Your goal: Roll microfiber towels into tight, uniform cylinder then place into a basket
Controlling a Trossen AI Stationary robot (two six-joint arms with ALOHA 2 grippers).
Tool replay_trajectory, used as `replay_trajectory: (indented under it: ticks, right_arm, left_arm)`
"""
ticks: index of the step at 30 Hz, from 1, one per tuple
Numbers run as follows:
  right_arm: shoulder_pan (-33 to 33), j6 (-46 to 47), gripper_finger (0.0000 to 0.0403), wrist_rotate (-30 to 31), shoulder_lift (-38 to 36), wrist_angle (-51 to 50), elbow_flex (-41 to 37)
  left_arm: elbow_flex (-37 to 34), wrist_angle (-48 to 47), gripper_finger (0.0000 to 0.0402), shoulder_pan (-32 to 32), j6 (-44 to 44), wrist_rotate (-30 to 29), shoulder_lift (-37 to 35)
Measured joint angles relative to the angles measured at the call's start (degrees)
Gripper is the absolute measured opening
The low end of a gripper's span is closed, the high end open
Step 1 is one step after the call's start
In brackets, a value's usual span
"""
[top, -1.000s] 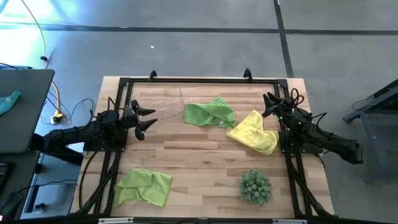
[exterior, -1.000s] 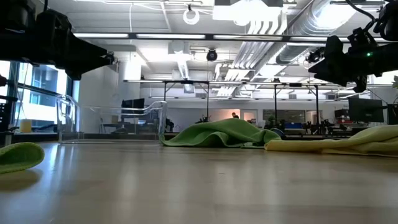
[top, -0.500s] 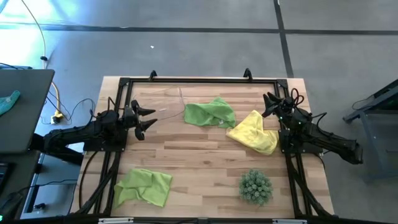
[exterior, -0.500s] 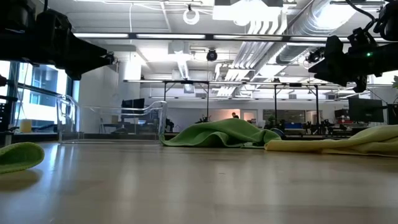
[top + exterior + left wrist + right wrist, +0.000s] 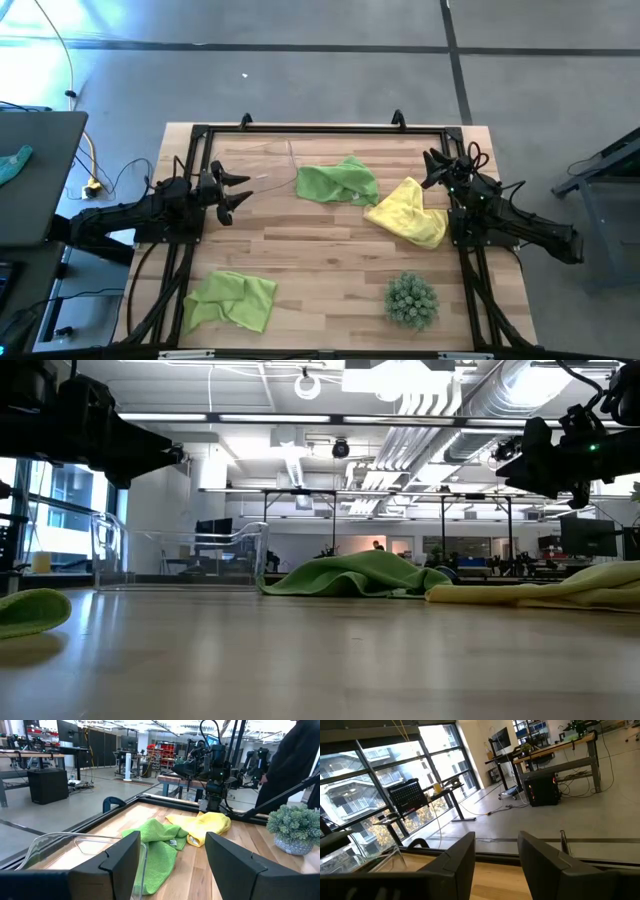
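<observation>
While both arms wait at the table (image 5: 330,262) edges, three towels lie unrolled: one lime green towel (image 5: 337,181) at upper centre, a second green towel (image 5: 231,299) at lower left, one yellow towel (image 5: 408,212) right of centre. One clear basket (image 5: 180,558) stands at the far left in the low view, long axis across the frame. Left gripper (image 5: 236,192) fingers apart, empty. Right gripper (image 5: 434,166) fingers apart, empty. No writing legible.
</observation>
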Motion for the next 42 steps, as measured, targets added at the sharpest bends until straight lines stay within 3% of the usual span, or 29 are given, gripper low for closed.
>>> replay_trajectory:
  ticks: [27,33,42]
  right_arm:
    - [0.0,0.0,0.0142,0.0,0.0,0.0,0.0]
    - [0.0,0.0,0.0142,0.0,0.0,0.0,0.0]
    - [0.0,0.0,0.0142,0.0,0.0,0.0,0.0]
  left_arm:
    - [0.0,0.3,0.0211,0.0,0.0,-0.1,0.0]
    - [0.0,4.8,0.0212,0.0,-0.3,-0.3,0.0]
    - [0.0,15.8,0.0211,0.0,-8.0,-0.2,0.0]
